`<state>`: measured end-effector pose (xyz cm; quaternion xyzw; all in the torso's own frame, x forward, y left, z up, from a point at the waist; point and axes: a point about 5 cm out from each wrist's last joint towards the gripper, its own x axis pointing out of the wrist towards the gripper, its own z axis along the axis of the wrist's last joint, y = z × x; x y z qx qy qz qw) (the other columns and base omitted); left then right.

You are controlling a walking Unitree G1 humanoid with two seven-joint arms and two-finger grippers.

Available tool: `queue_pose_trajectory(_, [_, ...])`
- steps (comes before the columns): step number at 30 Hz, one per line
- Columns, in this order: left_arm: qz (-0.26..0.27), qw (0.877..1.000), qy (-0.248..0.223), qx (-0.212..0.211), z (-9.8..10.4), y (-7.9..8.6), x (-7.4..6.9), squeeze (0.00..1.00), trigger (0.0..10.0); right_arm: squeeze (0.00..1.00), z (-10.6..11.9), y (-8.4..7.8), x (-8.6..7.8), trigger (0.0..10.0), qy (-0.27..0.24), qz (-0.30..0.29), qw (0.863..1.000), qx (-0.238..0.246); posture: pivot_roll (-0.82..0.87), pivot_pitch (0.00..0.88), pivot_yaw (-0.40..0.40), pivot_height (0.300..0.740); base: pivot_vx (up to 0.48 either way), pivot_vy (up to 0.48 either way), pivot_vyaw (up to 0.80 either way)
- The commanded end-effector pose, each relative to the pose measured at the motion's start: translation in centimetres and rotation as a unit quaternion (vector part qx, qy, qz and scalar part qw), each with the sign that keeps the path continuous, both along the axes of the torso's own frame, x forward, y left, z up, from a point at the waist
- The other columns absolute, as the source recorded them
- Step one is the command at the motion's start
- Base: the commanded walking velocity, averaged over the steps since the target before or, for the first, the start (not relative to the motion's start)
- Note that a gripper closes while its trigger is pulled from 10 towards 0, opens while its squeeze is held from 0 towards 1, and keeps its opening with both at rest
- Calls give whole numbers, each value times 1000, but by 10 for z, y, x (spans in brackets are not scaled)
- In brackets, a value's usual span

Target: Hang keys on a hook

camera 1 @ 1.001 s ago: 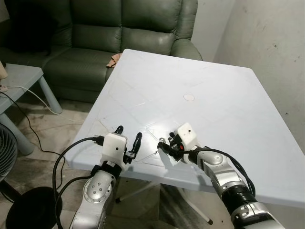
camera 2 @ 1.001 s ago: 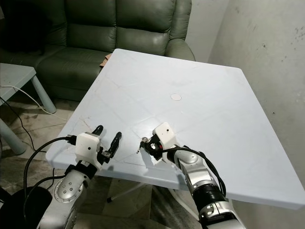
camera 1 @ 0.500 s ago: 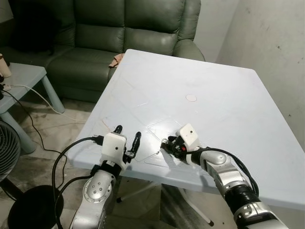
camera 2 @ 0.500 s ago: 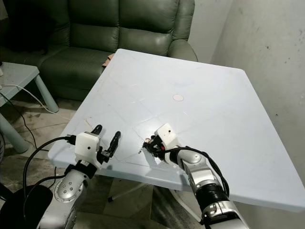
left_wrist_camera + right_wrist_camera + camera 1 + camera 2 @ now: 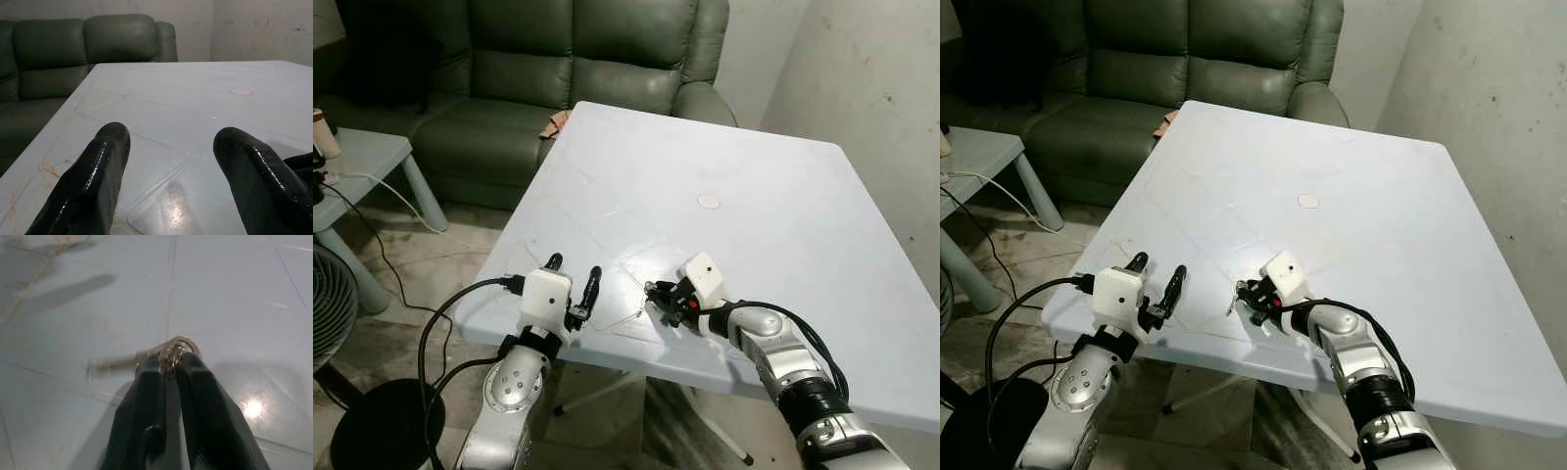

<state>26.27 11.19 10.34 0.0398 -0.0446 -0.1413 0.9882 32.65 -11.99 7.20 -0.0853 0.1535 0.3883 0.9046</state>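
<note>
The right gripper (image 5: 168, 367) has its fingers pinched on the keys (image 5: 168, 352) by the ring, just above the desk (image 5: 783, 196) near its front edge; a key trails sideways from the tips. The left gripper (image 5: 572, 291), fingers apart, hovers at the front-left corner. No hook can be made out.

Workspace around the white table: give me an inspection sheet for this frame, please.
Surface: white table, scuffed, with a small round pale mark.
Job's things: keys on a ring, pinched at the near edge; hook: nothing seen.
Clutter: nothing seen on the table.
Grippers: right gripper shut on the key ring, low over the table; left gripper open, holding nothing, at the near left edge.
Cables: black cable looping from the left wrist; white cord across the floor.
Surroundings: green sofa behind, small grey side table and a fan to the left, bare wall to the right.
</note>
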Motion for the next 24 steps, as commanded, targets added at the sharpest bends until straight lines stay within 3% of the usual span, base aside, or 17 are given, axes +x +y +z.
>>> queue_pose_trajectory(1, [-1,1000,-7,8,3,-1,2,0,10000,0,2,-3,3,0,-4,-2,1000,-7,-57,2,-95,740,0,0,0])
queue_pose_trajectory(4, [0,1000,-8,7,3,-1,3,0,10000,0,3,-3,2,0,-2,2,1000,-4,-56,2,-96,740,0,0,0])
queue_pose_trajectory(6, [0,1000,-8,7,3,-1,3,0,10000,0,2,-3,3,4549,-3,3,1000,-12,-56,2,-96,740,0,0,0])
queue_pose_trajectory(7, [0,1000,-9,7,4,-1,4,0,10000,0,1,-4,3,9020,-3,1,1000,-21,-56,2,-96,740,0,0,0])
queue_pose_trajectory(8, [1,1000,-9,6,4,-1,4,0,10000,0,0,-4,3,10000,4,-2,1000,-21,-55,1,-96,740,0,0,0])
queue_pose_trajectory(17, [2,1000,-11,6,5,0,5,0,10000,0,1,-3,6,10000,-2,-8,1000,-29,-54,0,-95,740,0,0,0])
queue_pose_trajectory(19, [3,1000,-11,6,5,0,5,0,10000,0,2,-3,6,10000,2,-8,1000,-13,-52,0,-94,740,0,0,0])
queue_pose_trajectory(20, [3,1000,-11,6,5,0,5,0,10000,486,2,-3,7,10000,-5,-12,1000,-13,-52,0,-94,740,0,0,0])
queue_pose_trajectory(22, [3,1000,-11,6,5,0,5,0,10000,486,3,-4,7,10000,-15,-17,1000,-17,-52,0,-94,740,0,0,0])
queue_pose_trajectory(23, [3,1000,-11,6,6,0,5,0,10000,1000,3,-4,8,10000,-13,-21,1000,-20,-52,0,-94,740,0,0,0])
queue_pose_trajectory(24, [3,1000,-11,6,5,1,5,0,10000,1000,3,-5,9,10000,-6,-33,999,-14,-50,0,-95,740,0,0,0])
